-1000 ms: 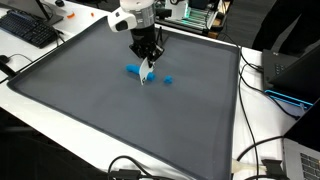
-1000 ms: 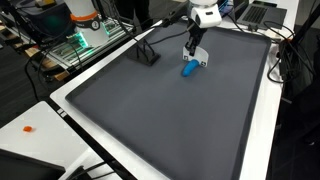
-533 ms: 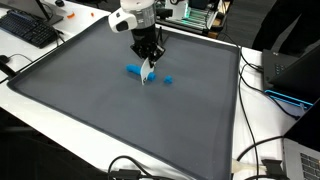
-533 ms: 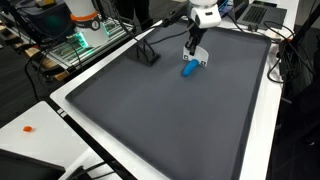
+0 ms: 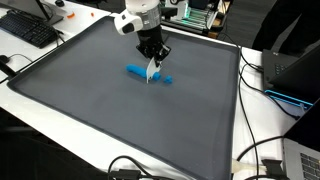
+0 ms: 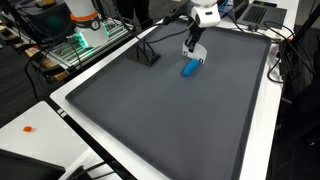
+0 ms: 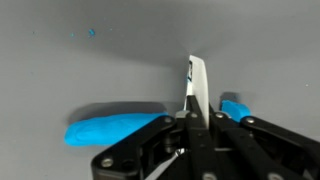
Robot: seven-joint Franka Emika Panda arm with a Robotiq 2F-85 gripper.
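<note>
Wrist view, nearest first: gripper (image 7: 197, 117) has its fingers clamped on a thin white piece (image 7: 197, 85), which is pinched between the pads and sticks out past the tips toward the mat (image 5: 90, 110). I can't tell whether the tip is actually touching the surface. What matters is what sits either side of that white piece. A long blue piece (image 7: 112, 129) lies flat to the left with its long axis running left-right, roughly square to the white piece. Its right end comes in close beside the fingers and is partly hidden by the gripper body, so contact is unclear. A small blue piece (image 7: 236, 108) sits just to the right, apart from the long one — the white piece stands across the long one, near its right end. An exterior view (image 5: 152, 73) agrees: long blue left, small blue right, white piece across the long one. All of this sits in the far half of the mat, right of centre.
</note>
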